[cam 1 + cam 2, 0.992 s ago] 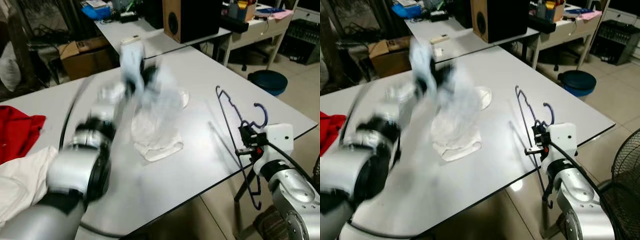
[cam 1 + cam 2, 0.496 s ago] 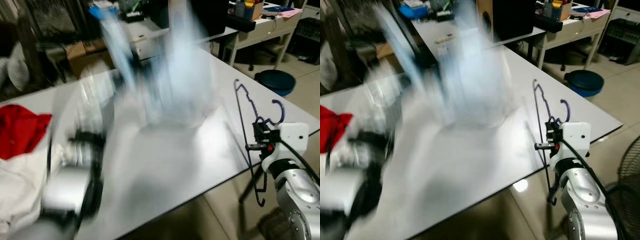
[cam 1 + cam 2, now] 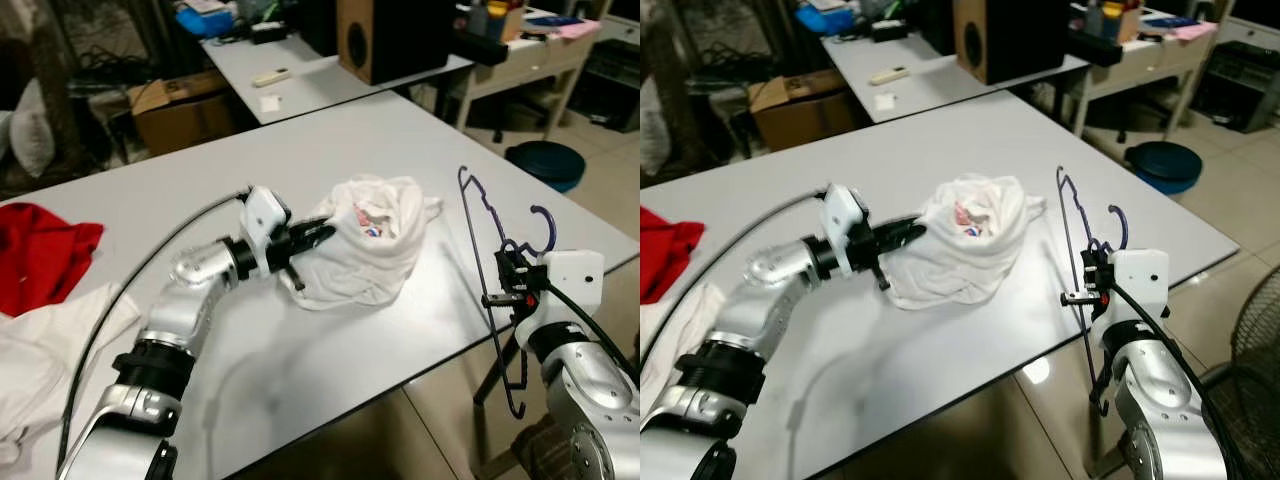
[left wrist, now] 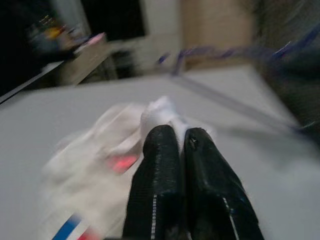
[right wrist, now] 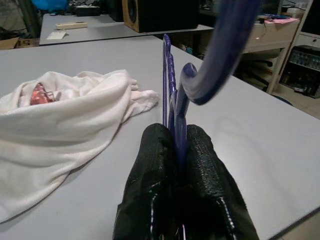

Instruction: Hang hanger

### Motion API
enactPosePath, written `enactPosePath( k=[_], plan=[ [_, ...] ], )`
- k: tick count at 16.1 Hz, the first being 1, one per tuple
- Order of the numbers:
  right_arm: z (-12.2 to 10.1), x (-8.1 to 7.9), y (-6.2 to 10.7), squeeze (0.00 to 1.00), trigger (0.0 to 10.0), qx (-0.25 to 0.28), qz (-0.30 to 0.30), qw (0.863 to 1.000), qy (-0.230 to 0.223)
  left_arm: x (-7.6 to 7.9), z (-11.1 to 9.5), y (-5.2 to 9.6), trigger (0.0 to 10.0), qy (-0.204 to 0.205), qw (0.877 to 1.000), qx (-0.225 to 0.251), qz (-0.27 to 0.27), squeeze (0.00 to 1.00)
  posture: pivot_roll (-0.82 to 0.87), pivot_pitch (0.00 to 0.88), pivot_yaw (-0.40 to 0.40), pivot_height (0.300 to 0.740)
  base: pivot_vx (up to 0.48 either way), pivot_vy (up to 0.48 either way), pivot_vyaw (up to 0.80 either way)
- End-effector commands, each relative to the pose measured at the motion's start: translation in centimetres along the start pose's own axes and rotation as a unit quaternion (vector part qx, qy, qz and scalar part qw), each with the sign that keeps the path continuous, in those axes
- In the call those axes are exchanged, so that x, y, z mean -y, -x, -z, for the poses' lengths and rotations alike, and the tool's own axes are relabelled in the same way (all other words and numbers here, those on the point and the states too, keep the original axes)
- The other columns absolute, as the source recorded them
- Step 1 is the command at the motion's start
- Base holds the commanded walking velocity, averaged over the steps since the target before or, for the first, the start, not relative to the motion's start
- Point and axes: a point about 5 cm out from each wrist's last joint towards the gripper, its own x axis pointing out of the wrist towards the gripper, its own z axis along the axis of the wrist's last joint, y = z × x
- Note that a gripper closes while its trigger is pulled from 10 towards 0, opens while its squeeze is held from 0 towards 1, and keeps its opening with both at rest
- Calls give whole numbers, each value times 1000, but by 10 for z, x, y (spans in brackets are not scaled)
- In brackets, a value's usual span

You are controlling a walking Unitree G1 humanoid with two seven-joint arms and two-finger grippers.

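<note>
A purple wire hanger [image 5: 227,45] stands upright at the table's right edge, its hook up and its lower part hanging past the edge. My right gripper [image 3: 506,272] is shut on its neck, the black fingers [image 5: 152,165] pressed on either side of the wire. A white garment [image 3: 375,240] with a red and blue print lies bunched in a heap on the grey table [image 3: 300,140], just left of the hanger. My left gripper [image 3: 320,233] reaches in from the left and is shut on the garment's edge; white cloth shows pinched at its fingertips [image 4: 161,145].
A red cloth [image 3: 45,255] and another white cloth [image 3: 40,370] lie at the table's left end. Behind are a second table with a black speaker [image 3: 400,35] and a cardboard box [image 3: 180,110]. A blue stool [image 3: 545,160] and a fan [image 3: 1255,340] stand on the floor at right.
My left arm swung the white garment up in a blur and has brought it down in a heap nearer the hanger. The right gripper kept the hanger upright. The camera shifted a little.
</note>
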Motion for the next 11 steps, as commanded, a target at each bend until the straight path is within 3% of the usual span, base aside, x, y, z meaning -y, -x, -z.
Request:
enactPosePath(
  k=[1, 2, 3, 4, 8, 9, 11],
  plan=[
    [-2, -1, 1, 0, 10000, 6, -3, 1000, 1, 12, -3, 5, 10000, 19, 998, 4, 57, 1000, -64, 0, 122, 740, 0, 0, 0],
    [-1, -1, 1, 0, 10000, 6, -2, 1000, 1, 23, -1, 10, 10000, 26, 994, -18, 105, 1000, -64, 0, 122, 740, 0, 0, 0],
    [0, -1, 1, 0, 10000, 5, -1, 1000, 1, 42, 12, 21, 10000, 25, 979, -87, 183, 1000, -58, 0, 122, 740, 0, 0, 0],
    [0, -2, 0, 0, 10000, 4, -2, 1000, 0, 48, 19, 28, 10000, 20, 969, -128, 212, 1000, -55, 0, 121, 740, 0, 0, 0],
    [0, -3, -2, 0, 10000, 3, -8, 1000, 1, 35, 8, 35, 10000, 29, 973, -125, 192, 1000, -46, 0, 116, 740, 0, 0, 0],
    [0, -3, -3, 0, 10000, 3, -8, 1000, 2, 29, 3, 34, 10000, 32, 978, -111, 172, 1000, -45, 0, 116, 740, 0, 0, 0],
    [0, -3, -3, 0, 10000, 4, -8, 1000, 1, 10, -2, 24, 10000, 36, 992, -94, 80, 1000, -43, 0, 118, 740, 0, 0, 0]
  ],
)
